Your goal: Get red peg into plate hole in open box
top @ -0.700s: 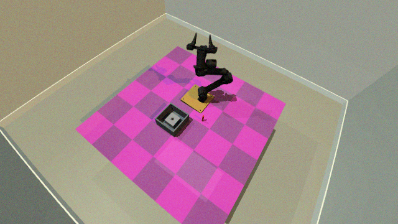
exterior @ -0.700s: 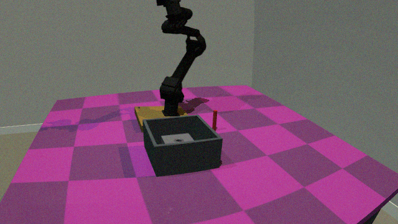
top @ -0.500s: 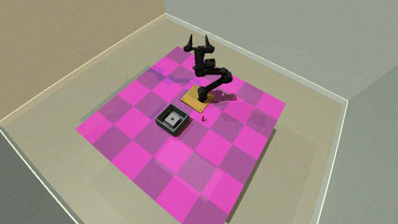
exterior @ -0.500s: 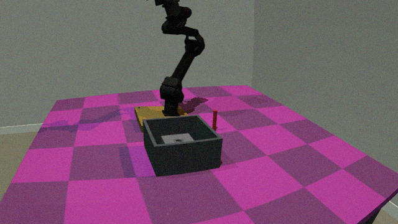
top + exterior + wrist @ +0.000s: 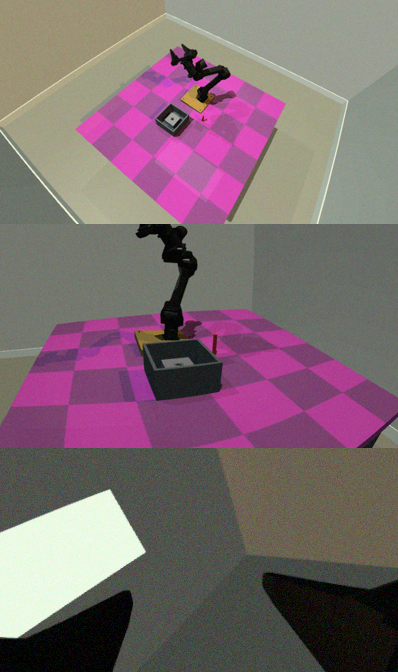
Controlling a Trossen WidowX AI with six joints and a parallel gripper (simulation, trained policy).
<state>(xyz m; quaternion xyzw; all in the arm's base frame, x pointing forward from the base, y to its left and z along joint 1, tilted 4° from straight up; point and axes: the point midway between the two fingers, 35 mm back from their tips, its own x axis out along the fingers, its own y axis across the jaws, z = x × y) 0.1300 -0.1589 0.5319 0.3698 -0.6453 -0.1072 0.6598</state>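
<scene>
Claw (image 5: 177,51) (image 5: 199,588) hanging high, fingers spreading wide, pinching nothing. Red peg (image 5: 203,118) (image 5: 214,344) standing upright on bench (image 5: 174,158) (image 5: 264,398), beside open box (image 5: 176,134) (image 5: 186,382). Approach needing claw pointing down, centring over peg, descending straight, closing gently, keeping peg vertical.

Look at your tabletop (image 5: 174,155) (image 5: 102,423): its pink and mauve checks look smooth, with a faint sheen toward the near edge in the top view. Your box (image 5: 165,128) (image 5: 186,382) has matt, dark grey walls, plastic-looking, and the pale plate (image 5: 176,117) (image 5: 169,361) inside looks flat and matt. The yellow base plate (image 5: 188,99) (image 5: 140,340) looks smooth; you can't tell whether it's painted metal. Your arm (image 5: 212,84) (image 5: 180,286) is black and mostly matt.
</scene>
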